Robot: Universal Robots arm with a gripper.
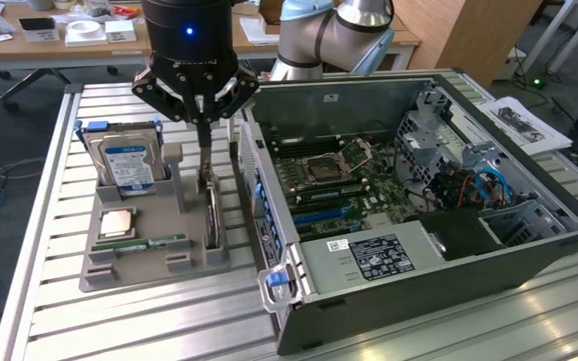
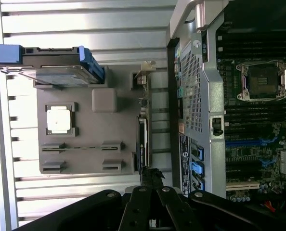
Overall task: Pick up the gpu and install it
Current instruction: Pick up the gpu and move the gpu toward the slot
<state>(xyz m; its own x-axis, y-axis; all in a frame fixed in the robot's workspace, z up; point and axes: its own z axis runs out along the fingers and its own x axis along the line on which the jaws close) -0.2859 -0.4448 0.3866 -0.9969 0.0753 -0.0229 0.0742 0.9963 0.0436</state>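
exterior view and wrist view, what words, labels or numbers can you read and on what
None can be read for sure.
Hard drive label: print too small.
Black sticker inside the computer case: blurred.
Printed sheet beside the case: too small.

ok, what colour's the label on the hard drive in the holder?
Blue and white. The hard drive label shows best in the exterior view.

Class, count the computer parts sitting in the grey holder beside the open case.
4: hard drive upright at one end, processor lying flat beside it, memory stick next, gpu on edge nearest the case.
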